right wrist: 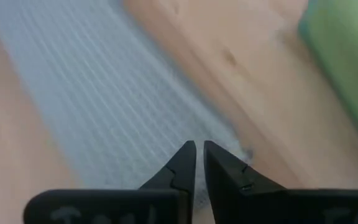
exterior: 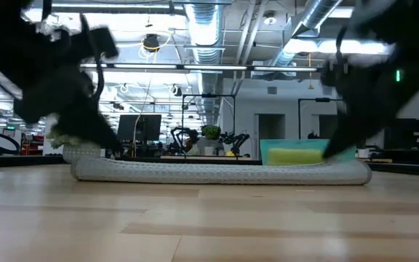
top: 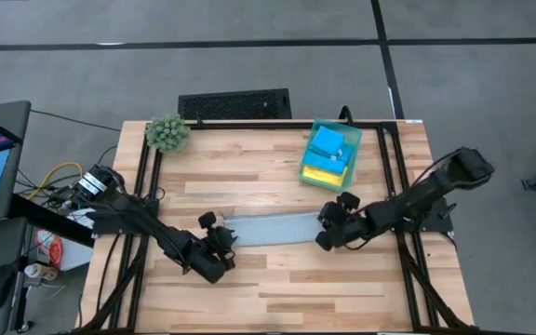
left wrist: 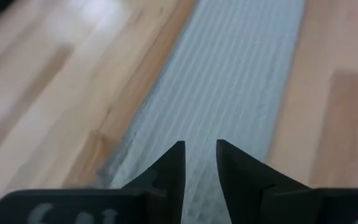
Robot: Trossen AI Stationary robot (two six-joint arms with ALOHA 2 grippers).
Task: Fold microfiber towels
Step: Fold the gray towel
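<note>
High view: we see the grey towel [top: 273, 228] stretched mid-table; our left gripper [top: 220, 234] at its nine-o'clock end, fingers narrowly parted over it, right gripper [top: 328, 226] slightly open over its three-o'clock end.

The grey towel [top: 273, 229] lies flat on the table [top: 277, 288] as a long strip, running left to right across the middle. The left gripper [top: 220, 240] sits at its left end, the right gripper [top: 331, 226] at its right end — each down over the cloth's edge. Behind the towel, toward the right, stands the bin [top: 352, 149], with folded towels [top: 328, 154] stacked in it. The plant [top: 167, 133] sits at the table's back left corner — well apart from the bin. A keyboard [top: 234, 103] lies on the floor just behind the table.
</note>
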